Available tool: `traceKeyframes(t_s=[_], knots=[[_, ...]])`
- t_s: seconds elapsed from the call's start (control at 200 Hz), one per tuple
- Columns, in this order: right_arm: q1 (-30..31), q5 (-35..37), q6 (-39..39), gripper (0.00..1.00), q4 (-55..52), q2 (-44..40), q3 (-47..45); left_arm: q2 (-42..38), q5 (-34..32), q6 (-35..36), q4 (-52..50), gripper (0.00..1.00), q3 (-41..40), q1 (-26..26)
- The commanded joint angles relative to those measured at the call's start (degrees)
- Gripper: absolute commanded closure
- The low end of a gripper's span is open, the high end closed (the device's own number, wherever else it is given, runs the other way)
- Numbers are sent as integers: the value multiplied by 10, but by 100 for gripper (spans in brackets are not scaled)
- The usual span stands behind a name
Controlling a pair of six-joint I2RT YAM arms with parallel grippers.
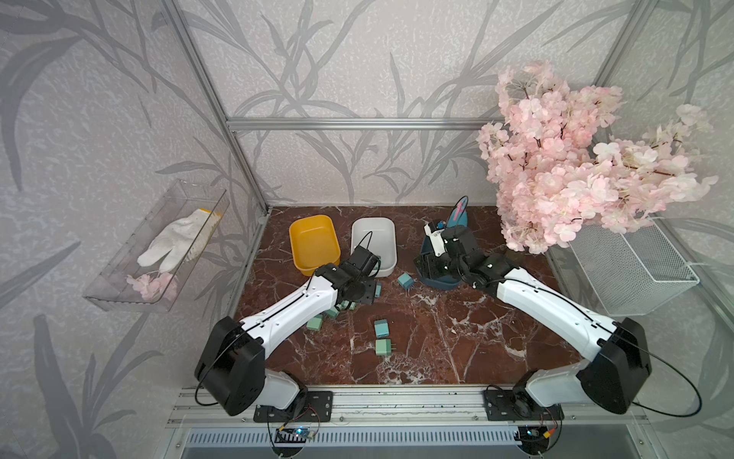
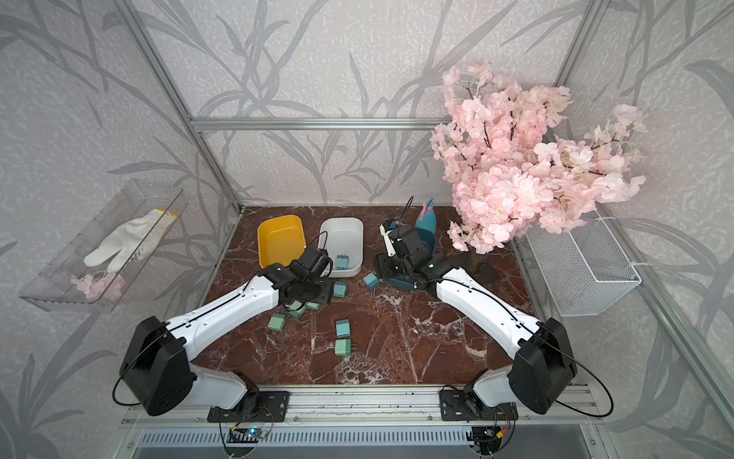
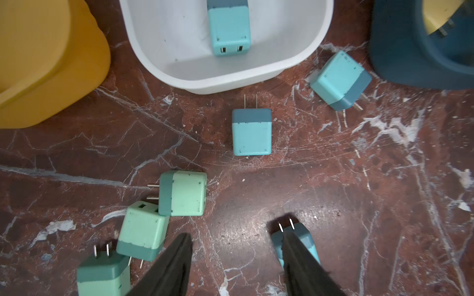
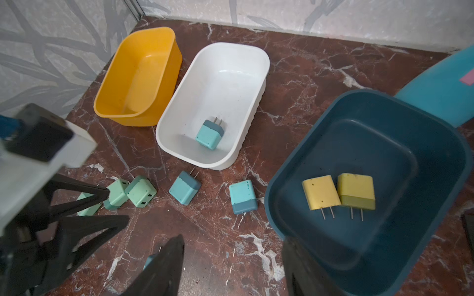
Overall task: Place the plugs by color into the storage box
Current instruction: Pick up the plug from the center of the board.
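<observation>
Plugs (image 1: 383, 346) lay loose on the surface (image 1: 437, 337), green ones (image 3: 182, 193) beside the left gripper (image 3: 236, 233), jaws apart and empty. Farther, one blue plug (image 4: 209, 135) sat in the white box (image 4: 230, 77), two yellow plugs (image 4: 356, 191) in the navy box (image 4: 384, 128) by the right gripper (image 4: 233, 238), jaws also parted.

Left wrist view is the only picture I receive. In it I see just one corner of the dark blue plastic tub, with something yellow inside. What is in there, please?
Observer: The dark blue plastic tub holds a pale yellow cube-shaped plastic plug and a darker yellow plug, side by side.
Operator: And the orange-yellow tub? I see only its outside.
Observer: The orange-yellow plastic tub is empty.
Operator: Are there green plugs outside my picture?
Observer: Yes. In both top views a fourth sage green cube-shaped plug lies nearer the front edge, beside a light blue plug.
</observation>
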Motion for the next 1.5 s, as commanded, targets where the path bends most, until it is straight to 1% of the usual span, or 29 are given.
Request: traceKeyframes(t_s=[0.0,0.125,0.275,0.425,0.52,0.645,0.88,1.19,1.275,1.494], knots=[[2,1,7,34,29,-9,-17,27,-10,14,48,38,16,0],[1,1,8,34,35,-12,-26,75,-19,22,57,38,38,0],[1,6,3,33,46,-11,-35,115,-3,15,79,38,55,0],[1,5,-1,33,47,0,-36,160,-15,15,65,38,79,0],[1,3,-4,33,53,5,-41,175,-29,14,65,39,81,1],[1,1,-2,32,65,14,-50,187,-9,13,85,38,77,0],[0,-9,-2,32,74,26,-55,220,-13,17,85,39,88,-1],[-3,-12,-7,32,77,35,-54,238,-12,19,83,47,96,0],[-3,-15,-7,32,72,39,-50,237,-11,18,78,53,97,0],[-3,-19,0,32,74,30,-53,217,-24,12,55,61,87,-2]])
